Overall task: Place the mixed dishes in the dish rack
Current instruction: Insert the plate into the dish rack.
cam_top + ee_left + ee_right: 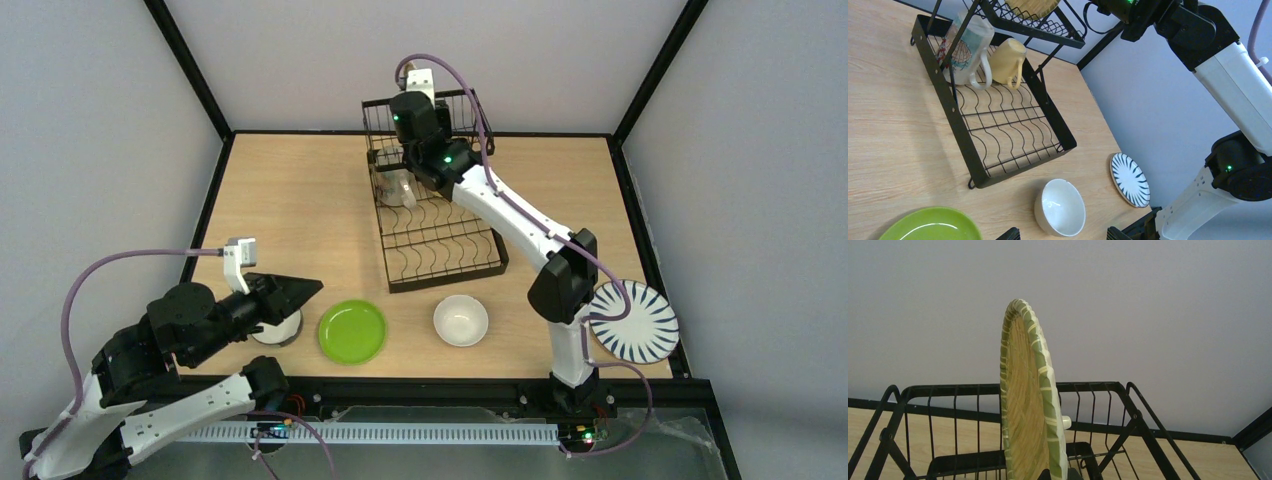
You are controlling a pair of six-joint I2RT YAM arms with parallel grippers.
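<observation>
You are mid-placement. Your right pincer (1059,475), clamped on the lower rim of the woven bamboo plate (1029,410), stands it on edge at the dish rack's (445,281) raised basket (1098,388). Next, you likely settle it between the wires and let go. Your left pincer (308,288) hangs spread over a half-covered bowl (282,333). The frame cuts off where the plate's bottom sits.

A woven bamboo plate (1025,405) stands upright and edge-on in the middle of the view, its rim banded green and pale. The dark tips of the right end effector (1058,475) pinch its lower edge. Behind it are the black wire bars of the dish rack (1093,387), with the wooden surface (1198,460) showing through them and a plain grey wall (1148,315) above.
</observation>
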